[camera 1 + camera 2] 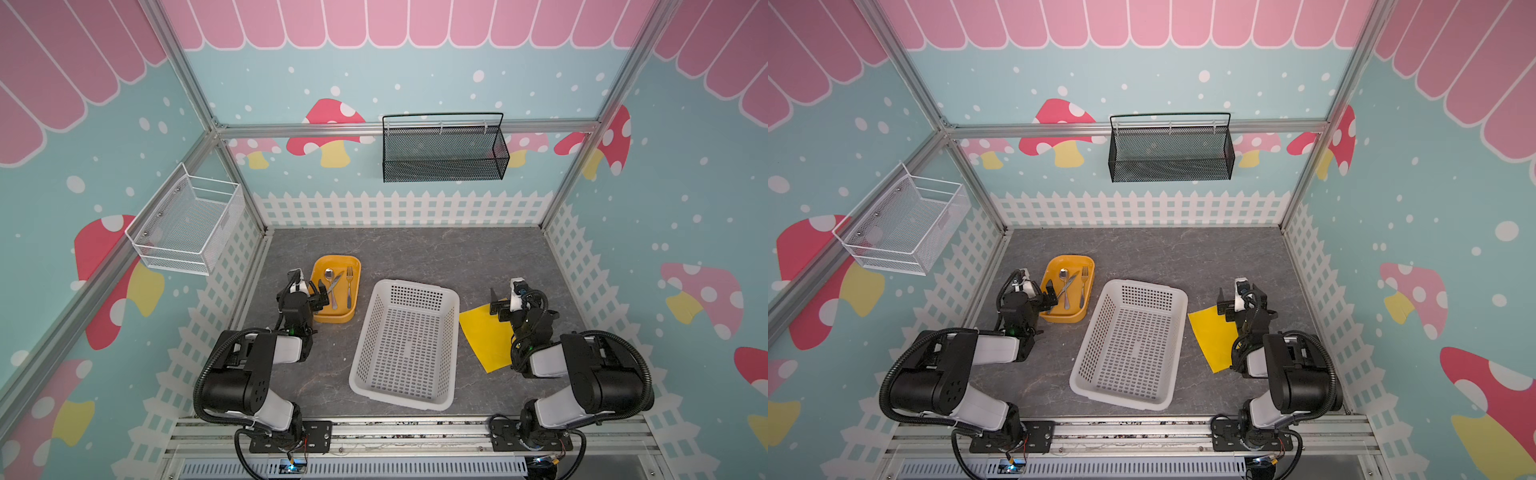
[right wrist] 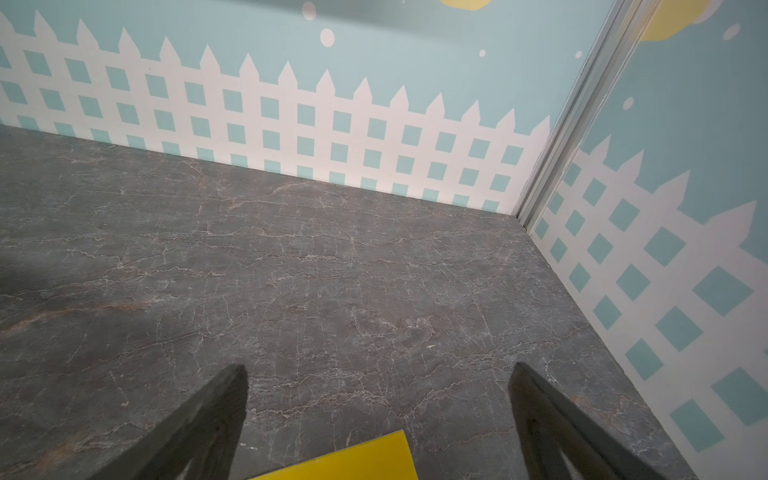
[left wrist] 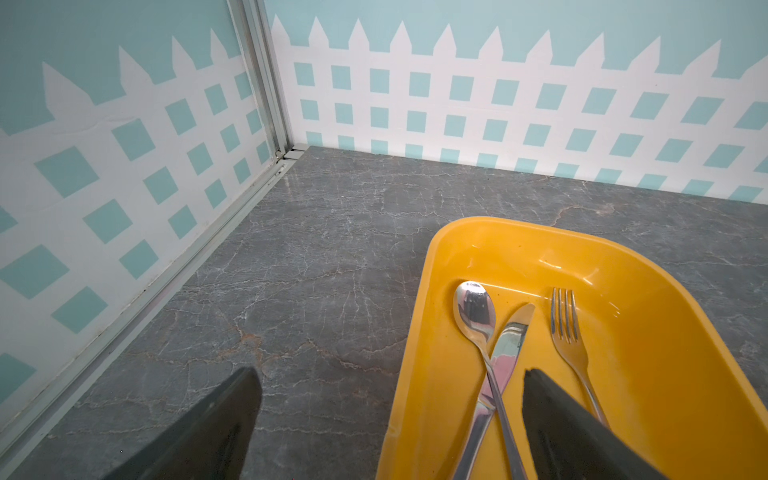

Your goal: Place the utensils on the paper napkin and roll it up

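cutlery roll, stage nil: no piece lifted, nothing on the paper.
utensils: spoon (image 3: 476, 311), knife (image 3: 509, 345) and fork (image 3: 567, 328) all lie in the orange tray (image 1: 320, 266), spoon and knife crossed, fork apart beside them. paper napkin (image 1: 486, 336) lies flat and unrolled on the table (image 1: 415, 253), with the white basket (image 1: 415, 284) between it and the tray. left gripper (image 3: 390, 374) hangs over the tray's left edge, jaws wide, holding nothing. right gripper (image 2: 379, 370) sits above a napkin corner, jaws wide, empty. outstanding: three transfers, then the roll. obscured: utensil handles, cut off in the wrist view and partly behind the gripper; napkin's right edge, under the right arm (image 1: 582, 365); whether spoon or knife lies uppermost is unclear.
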Action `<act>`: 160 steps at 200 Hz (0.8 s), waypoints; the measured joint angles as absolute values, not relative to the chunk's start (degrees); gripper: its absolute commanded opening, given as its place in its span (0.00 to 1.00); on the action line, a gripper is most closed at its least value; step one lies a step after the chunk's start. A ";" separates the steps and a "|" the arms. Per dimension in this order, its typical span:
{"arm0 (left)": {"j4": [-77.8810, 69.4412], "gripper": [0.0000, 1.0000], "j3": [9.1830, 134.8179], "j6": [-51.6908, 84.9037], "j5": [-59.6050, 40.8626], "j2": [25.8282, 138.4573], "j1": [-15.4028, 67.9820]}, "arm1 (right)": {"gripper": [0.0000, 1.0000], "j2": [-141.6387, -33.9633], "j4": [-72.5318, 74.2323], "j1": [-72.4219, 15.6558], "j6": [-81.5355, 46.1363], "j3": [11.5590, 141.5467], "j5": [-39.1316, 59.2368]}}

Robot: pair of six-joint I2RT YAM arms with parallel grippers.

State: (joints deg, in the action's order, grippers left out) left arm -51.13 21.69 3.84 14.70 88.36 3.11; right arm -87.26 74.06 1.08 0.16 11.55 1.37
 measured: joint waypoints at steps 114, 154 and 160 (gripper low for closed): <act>-54.98 1.00 17.34 2.33 16.78 85.76 5.52 | 1.00 -80.77 67.11 0.69 -0.40 12.25 0.82; -39.86 1.00 19.03 7.38 22.20 66.37 5.34 | 1.00 -68.66 39.11 0.64 -11.53 25.58 -0.05; -36.77 1.00 20.08 8.82 22.63 63.22 5.23 | 0.99 -67.26 35.35 0.73 -13.45 27.38 0.99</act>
